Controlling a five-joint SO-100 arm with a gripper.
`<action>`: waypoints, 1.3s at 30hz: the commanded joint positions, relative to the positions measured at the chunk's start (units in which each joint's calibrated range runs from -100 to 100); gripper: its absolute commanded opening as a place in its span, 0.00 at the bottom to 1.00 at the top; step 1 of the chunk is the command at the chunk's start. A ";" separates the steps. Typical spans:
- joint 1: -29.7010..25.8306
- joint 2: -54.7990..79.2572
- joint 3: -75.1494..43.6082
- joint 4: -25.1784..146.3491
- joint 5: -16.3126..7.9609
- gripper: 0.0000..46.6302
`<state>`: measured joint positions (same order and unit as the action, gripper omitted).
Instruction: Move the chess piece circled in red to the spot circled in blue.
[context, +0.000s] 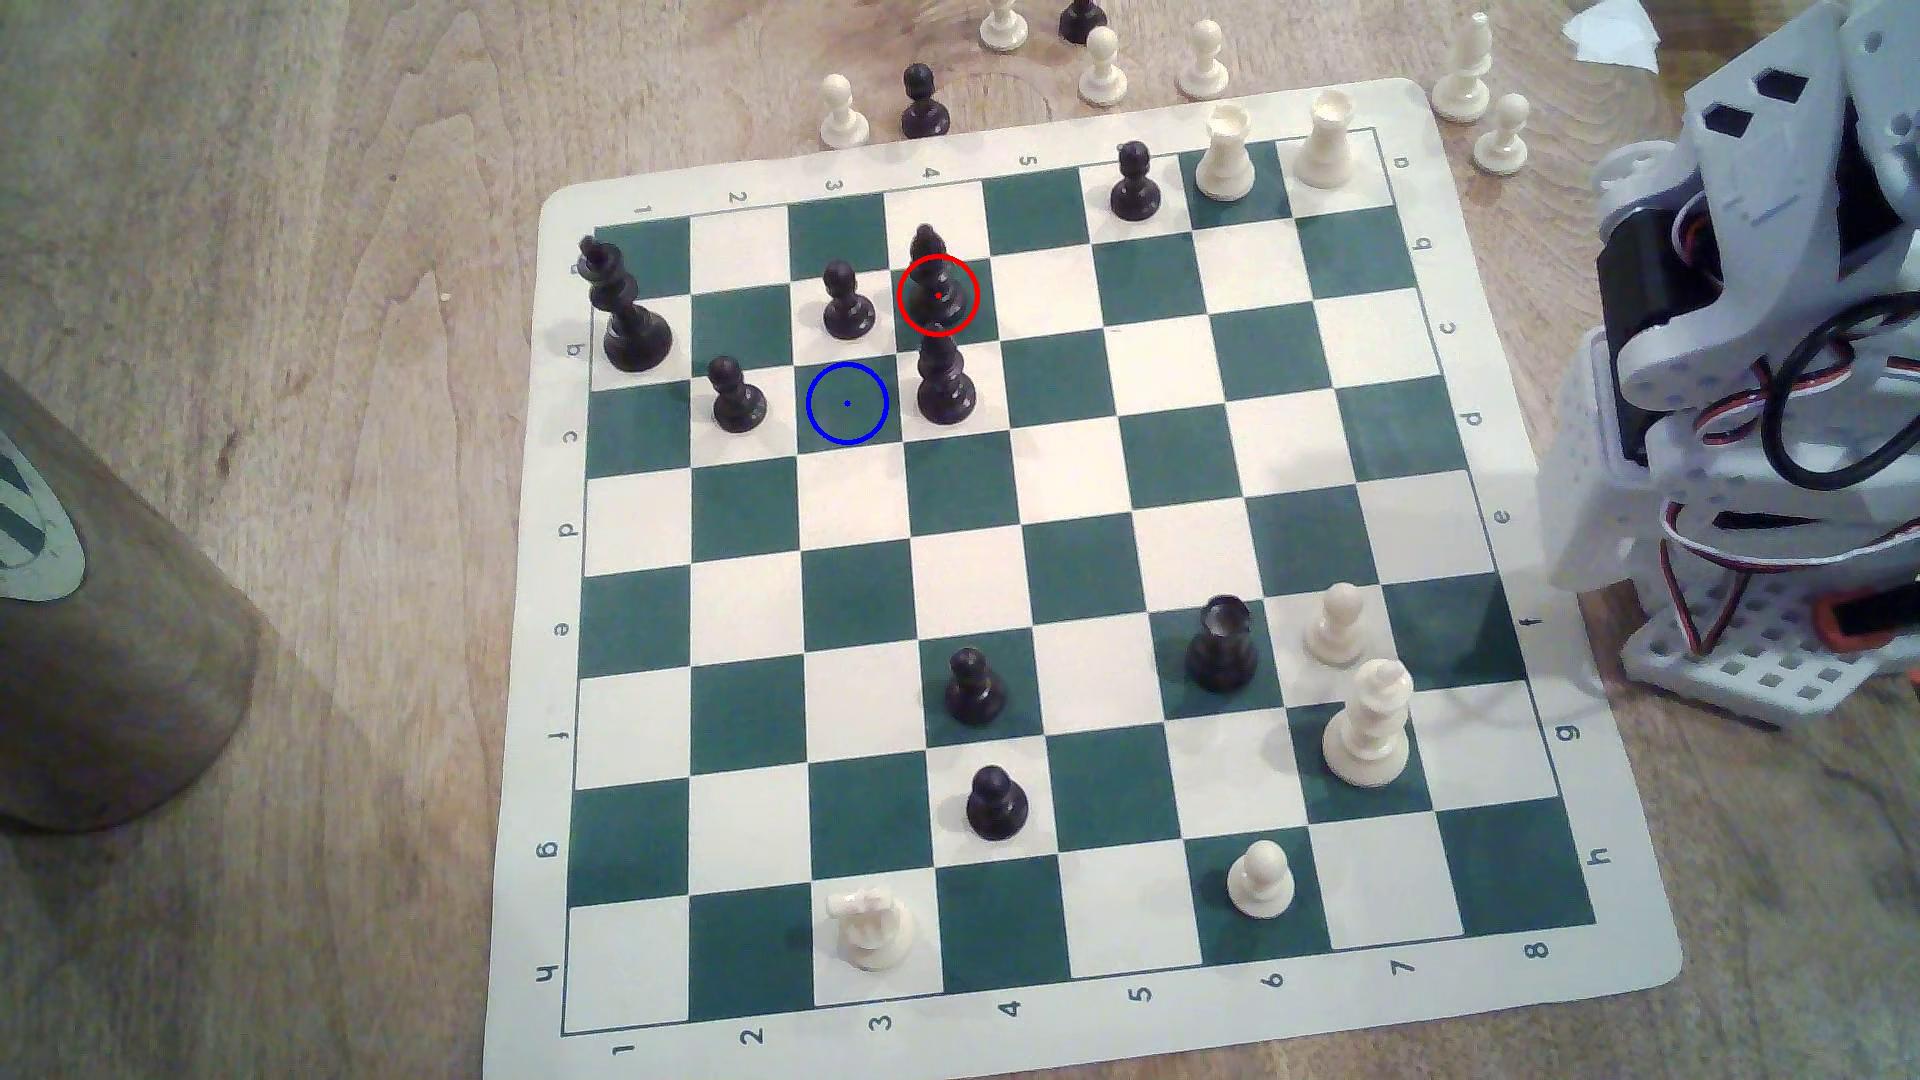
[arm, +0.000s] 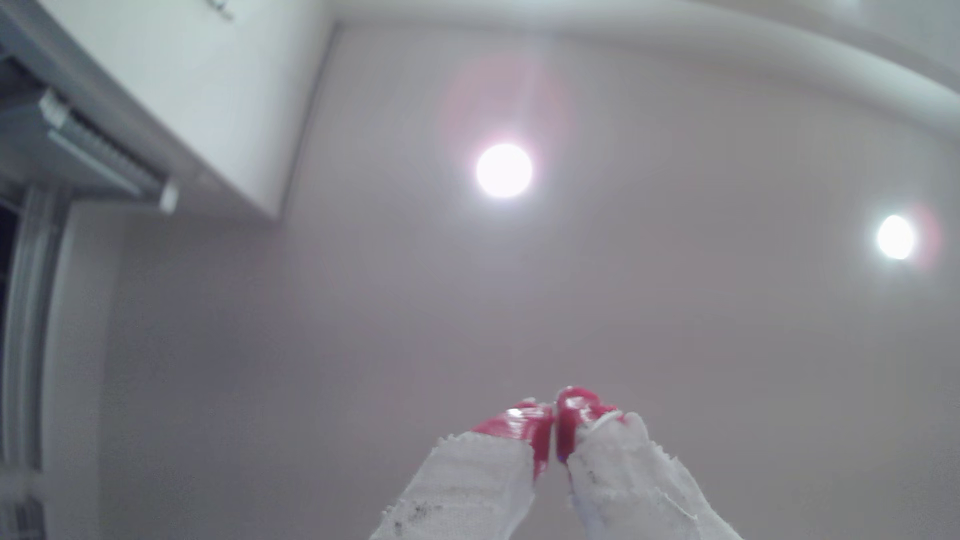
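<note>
In the wrist view the gripper (arm: 555, 415) is seen closest, its red tips pressed together with nothing between them and its white-wrapped fingers (arm: 467, 488) pointed up at a pale ceiling (arm: 675, 337). Two round ceiling lights (arm: 504, 171) are recorded beyond, with a white bulkhead (arm: 208, 93) further off.

The exterior view records what the wrist camera does not. A green-and-white chess mat (context: 1621, 914) is laid on a wooden table (context: 312, 312), with a blurred brown object (context: 94, 644) midway along the exterior view's left edge. The arm (context: 1766, 343) is folded up beside the mat at the exterior view's right edge.

Further back, the blue-ringed square (context: 847, 404) stands bare. The red-ringed black bishop (context: 934, 280) is upright on the green square diagonally behind it, toward the exterior view's right. Spare pieces (context: 1101, 68) are noted on the table beyond the mat.
</note>
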<state>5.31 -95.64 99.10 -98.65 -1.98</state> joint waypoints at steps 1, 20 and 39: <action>0.05 -0.11 -0.46 1.92 0.05 0.00; 7.95 -0.11 -42.98 98.65 -0.29 0.00; 13.03 4.22 -56.39 167.03 -0.63 0.00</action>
<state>18.81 -95.31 44.60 59.04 -2.27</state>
